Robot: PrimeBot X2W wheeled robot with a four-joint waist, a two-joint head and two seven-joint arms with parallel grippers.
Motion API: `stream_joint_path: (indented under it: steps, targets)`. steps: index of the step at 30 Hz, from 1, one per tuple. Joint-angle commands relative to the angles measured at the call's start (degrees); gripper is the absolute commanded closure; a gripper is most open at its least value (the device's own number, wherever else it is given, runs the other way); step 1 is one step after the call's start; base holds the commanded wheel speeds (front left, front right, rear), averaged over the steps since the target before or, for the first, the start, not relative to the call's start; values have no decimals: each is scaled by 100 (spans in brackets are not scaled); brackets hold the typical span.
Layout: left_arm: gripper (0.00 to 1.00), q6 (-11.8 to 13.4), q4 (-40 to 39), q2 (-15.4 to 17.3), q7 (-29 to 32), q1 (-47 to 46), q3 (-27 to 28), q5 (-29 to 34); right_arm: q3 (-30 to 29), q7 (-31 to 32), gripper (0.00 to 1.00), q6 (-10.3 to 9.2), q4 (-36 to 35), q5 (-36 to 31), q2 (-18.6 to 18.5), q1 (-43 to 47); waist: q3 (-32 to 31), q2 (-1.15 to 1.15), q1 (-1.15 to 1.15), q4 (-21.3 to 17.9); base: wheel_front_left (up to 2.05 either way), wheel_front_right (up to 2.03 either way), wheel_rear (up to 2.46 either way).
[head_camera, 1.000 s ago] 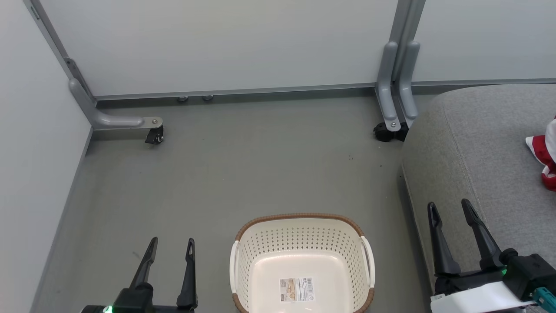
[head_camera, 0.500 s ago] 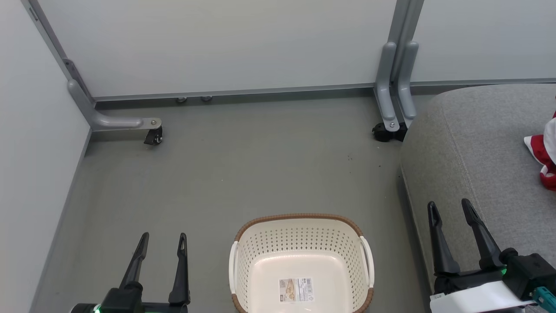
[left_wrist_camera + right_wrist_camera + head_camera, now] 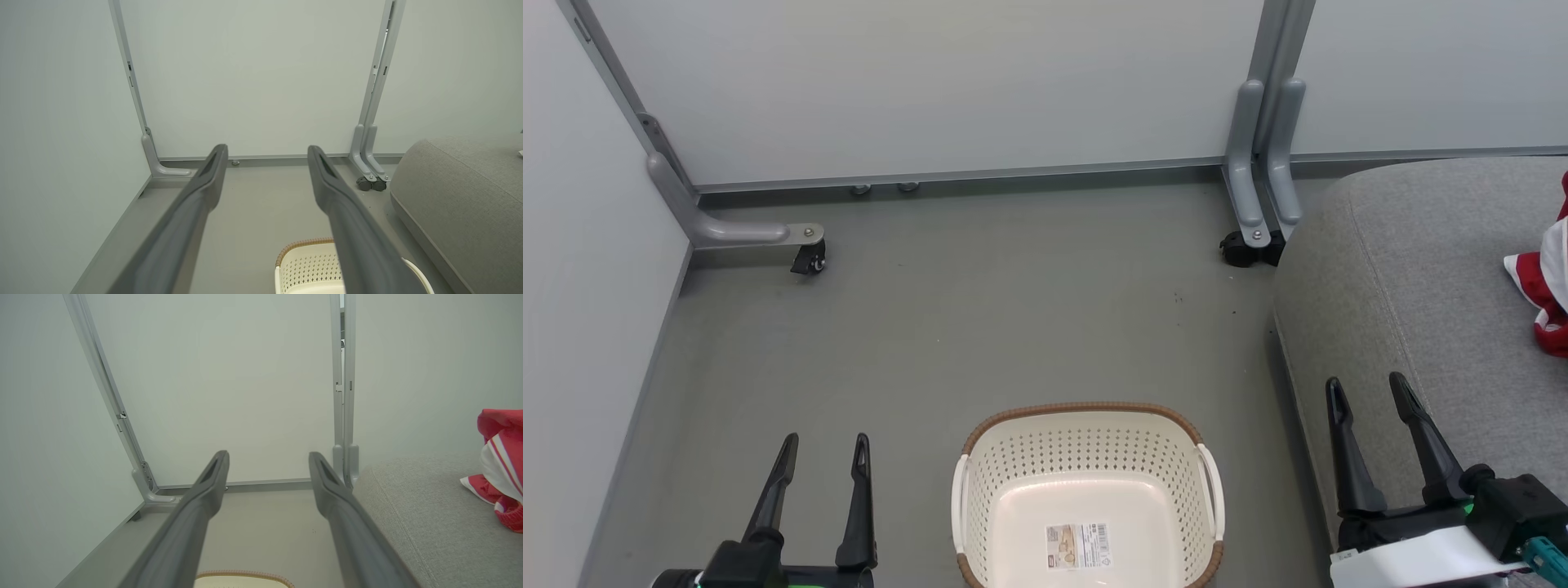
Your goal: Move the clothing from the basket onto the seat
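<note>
left claw: the left gripper point(image 3: 825, 445) hangs high over the floor point(image 3: 980, 310), left of the basket point(image 3: 1086, 407), fingers spread wide, nothing between them.
right claw: the right gripper point(image 3: 1365, 384) hovers at the front edge of the seat point(image 3: 1413, 269), equally wide, holding nothing.
why so: both look parked clear of the load; this reads as the job done, not a reach.
basket: on the floor between the arms; its pale bottom shows a label sticker point(image 3: 1078, 545) and no fabric.
clothing: the clothing point(image 3: 1547, 278) lies on the seat, far right, well apart from the basket.
look: bright red with white stripes and trim, a soft crumpled heap cut off by the frame edge; number of pieces cannot be told.
</note>
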Motion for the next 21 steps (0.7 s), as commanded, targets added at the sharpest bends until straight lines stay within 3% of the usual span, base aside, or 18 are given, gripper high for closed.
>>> stream_joint_path:
  steps: [1,4,5,9,21]
  targets:
    - [0,-28,-8,7,0,71,-3,-44,-18,-18,0,-8,18,4,-20,-38,-4,0,0,5,0,0,0]
    - [0,-31,-25,7,0,85,-4,-69,-25,-18,0,-8,30,5,-21,-39,-16,0,0,10,0,0,0]
    - [100,0,-22,0,0,6,-1,-37,-12,0,100,0,22,0,-7,-3,-18,0,0,10,0,0,0]
    - [100,-2,140,-2,7,19,-11,-108,15,16,100,1,188,74,17,42,-17,0,0,7,0,0,0]
    - [100,-61,304,89,265,-226,85,-1559,-32,286,100,0,461,1432,-40,-217,1,0,0,-35,0,0,0]
